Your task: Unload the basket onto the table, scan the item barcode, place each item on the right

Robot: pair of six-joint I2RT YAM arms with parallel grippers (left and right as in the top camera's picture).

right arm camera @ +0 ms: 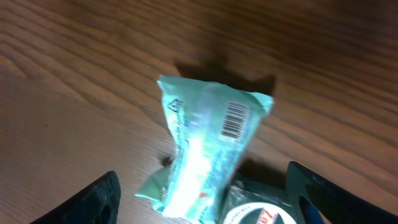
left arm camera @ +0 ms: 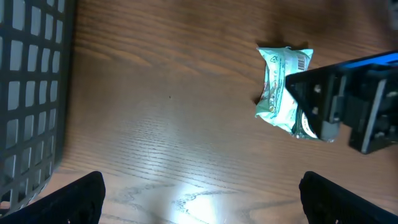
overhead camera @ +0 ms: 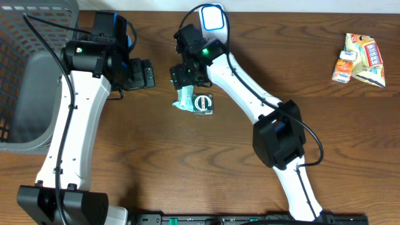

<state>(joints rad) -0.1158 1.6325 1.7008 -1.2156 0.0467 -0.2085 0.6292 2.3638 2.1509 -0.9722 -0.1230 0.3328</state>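
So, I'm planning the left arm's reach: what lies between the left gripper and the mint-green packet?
Only bare wooden table; the overhead view shows nothing else between the left gripper and the packet.

Crinkled glossy plastic packet (right arm camera: pixel 208 152) — grained wood table (overhead camera: pixel 187 175), slight sheen.

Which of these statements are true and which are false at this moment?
1. The teal packet lies with its barcode facing up. True.
2. The left hand grips the packet. False: it is open over bare table, with nothing in it.
3. The right hand is open above the packet. True.
4. The snack packs lie inside the basket. False: they lie on the table at the far right, and the basket stands at the left.
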